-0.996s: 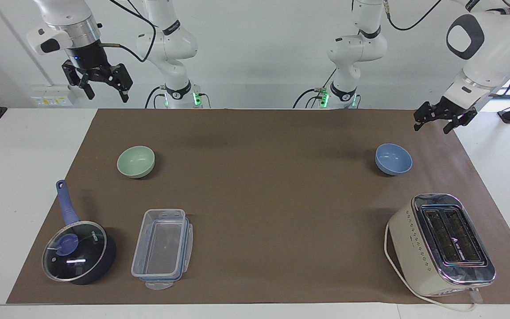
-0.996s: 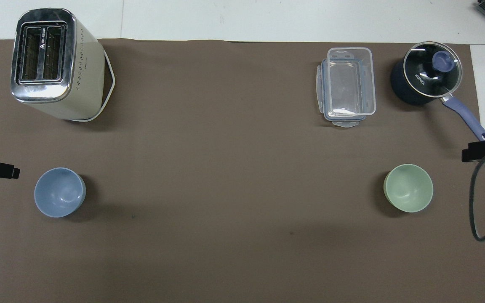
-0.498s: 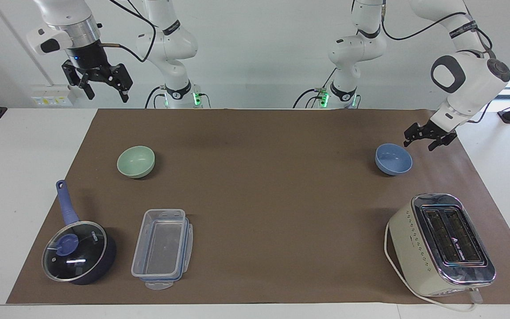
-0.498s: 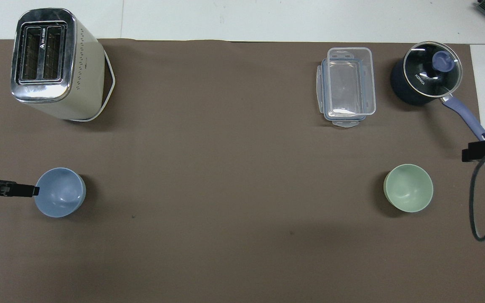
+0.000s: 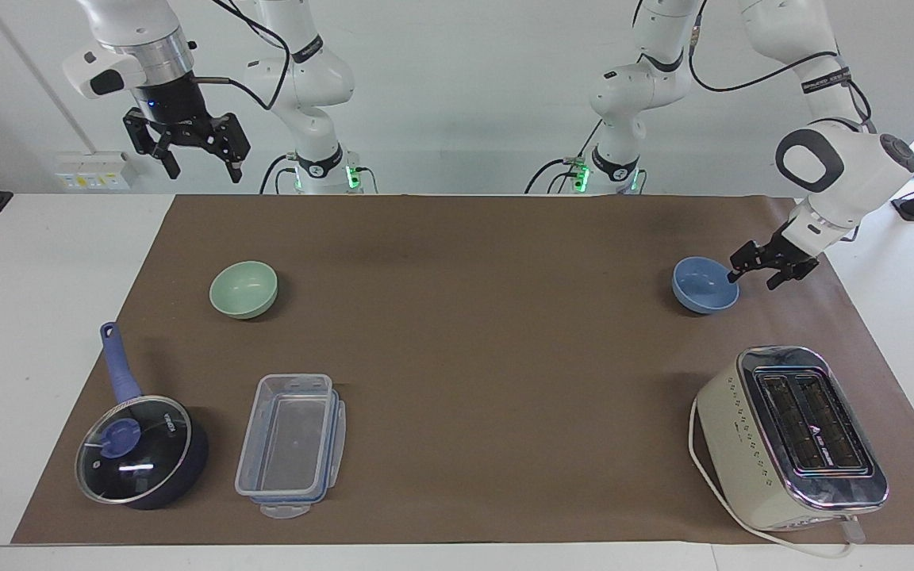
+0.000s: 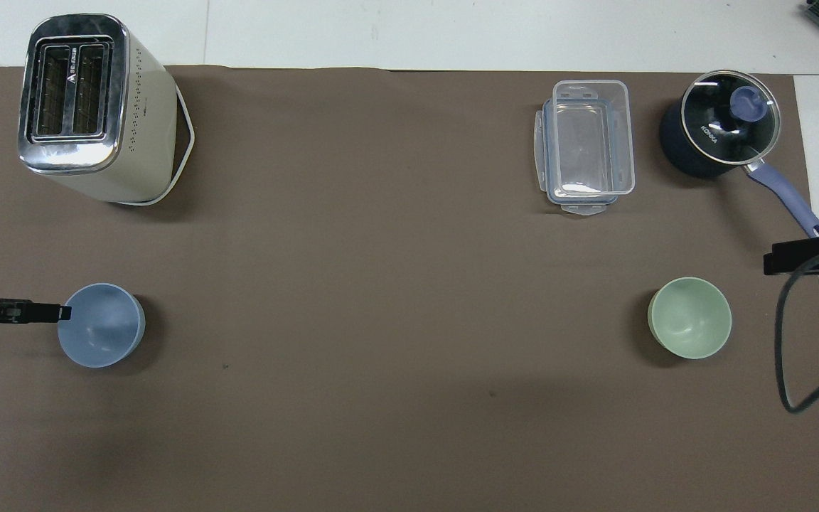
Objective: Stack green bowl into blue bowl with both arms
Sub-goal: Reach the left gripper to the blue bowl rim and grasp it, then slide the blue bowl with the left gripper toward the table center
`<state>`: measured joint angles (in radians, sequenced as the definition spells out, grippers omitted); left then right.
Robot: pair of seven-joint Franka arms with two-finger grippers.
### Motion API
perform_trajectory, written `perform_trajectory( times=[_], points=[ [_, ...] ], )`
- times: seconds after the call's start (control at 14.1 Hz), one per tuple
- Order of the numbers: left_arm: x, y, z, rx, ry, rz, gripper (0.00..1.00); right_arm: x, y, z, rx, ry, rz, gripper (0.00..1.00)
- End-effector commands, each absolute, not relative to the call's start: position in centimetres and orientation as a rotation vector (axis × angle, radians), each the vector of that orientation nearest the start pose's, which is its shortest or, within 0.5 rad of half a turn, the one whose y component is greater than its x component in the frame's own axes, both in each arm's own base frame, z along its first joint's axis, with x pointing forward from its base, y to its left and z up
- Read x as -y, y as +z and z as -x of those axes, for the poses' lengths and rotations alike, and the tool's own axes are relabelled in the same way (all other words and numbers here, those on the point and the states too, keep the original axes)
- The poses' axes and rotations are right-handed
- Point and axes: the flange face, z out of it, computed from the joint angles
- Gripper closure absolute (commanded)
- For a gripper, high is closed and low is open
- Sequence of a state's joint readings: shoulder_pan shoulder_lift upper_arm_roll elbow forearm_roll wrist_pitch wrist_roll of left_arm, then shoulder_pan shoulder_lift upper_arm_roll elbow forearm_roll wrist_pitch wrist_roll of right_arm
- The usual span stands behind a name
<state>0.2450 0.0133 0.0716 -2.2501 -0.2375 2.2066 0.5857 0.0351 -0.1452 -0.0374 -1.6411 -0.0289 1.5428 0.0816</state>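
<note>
Two bowls sit well apart on the counter [image 5: 457, 238]: the blue bowl [image 5: 704, 285] toward the left arm's end, the green bowl [image 5: 243, 289] toward the right arm's. The left end effector [image 5: 757, 272], fingers apart, reaches low at the blue bowl's rim. The right end effector [image 5: 197, 159] hangs high, fingers apart.

bare mat [image 5: 489, 333] lay open between green bowl [image 5: 243, 289] and blue bowl [image 5: 704, 285] | toaster [image 5: 790, 438], container [image 5: 290, 445], saucepan [image 5: 140, 444] stood farther from the robots | left gripper [image 5: 760, 266] flanked blue bowl's rim
</note>
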Motion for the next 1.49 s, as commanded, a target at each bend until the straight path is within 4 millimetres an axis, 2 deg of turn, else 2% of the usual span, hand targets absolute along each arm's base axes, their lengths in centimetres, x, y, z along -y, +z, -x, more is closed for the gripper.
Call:
perform_trajectory(
  times=[0.0, 0.14, 0.36, 0.5, 0.57, 0.78, 0.85, 1.0, 1.14, 1.42],
  points=[
    [-15.2, 34.2, -49.7, -0.203, -0.068, 3.337, 0.06, 1.2, 66.2, -50.2, -0.12, -0.059, 3.16, 0.0],
    [-13.9, 34.0, -50.0, -0.226, -0.053, 3.34, 0.06, 1.6, 66.1, -50.5, -0.128, -0.051, 3.16, 0.0],
    [-13.4, 33.1, -49.5, -0.228, -0.033, 3.342, 0.11, 1.6, 65.6, -50.8, -0.129, -0.032, 3.152, 0.0],
    [-13.5, 33.0, -49.4, -0.226, -0.027, 3.344, 0.24, 1.5, 65.5, -50.6, -0.124, -0.015, 3.153, 0.0],
    [-13.5, 33.0, -49.4, -0.229, -0.025, 3.345, 0.4, 1.5, 65.4, -50.5, -0.124, -0.005, 3.153, 0.0],
    [-13.5, 33.1, -49.2, -0.24, -0.014, 3.35, 0.96, 1.3, 65.1, -50.2, -0.119, 0.005, 3.153, 0.0],
    [-13.6, 33.1, -49.1, -0.243, 0.0, 3.355, 1.0, 1.2, 65.0, -50.3, -0.115, 0.005, 3.153, 0.0],
    [-13.1, 33.4, -49.1, -0.251, 0.009, 3.358, 1.0, 1.2, 65.0, -50.3, -0.114, 0.002, 3.153, 0.0],
    [-12.6, 34.9, -49.2, -0.262, -0.028, 3.351, 1.0, 1.2, 64.9, -50.4, -0.112, 0.0, 3.153, 0.0],
    [-5.0, 38.6, -50.3, -0.254, -0.056, 3.337, 1.0, 1.4, 64.9, -50.2, -0.119, 0.012, 3.153, 0.0]
  ],
)
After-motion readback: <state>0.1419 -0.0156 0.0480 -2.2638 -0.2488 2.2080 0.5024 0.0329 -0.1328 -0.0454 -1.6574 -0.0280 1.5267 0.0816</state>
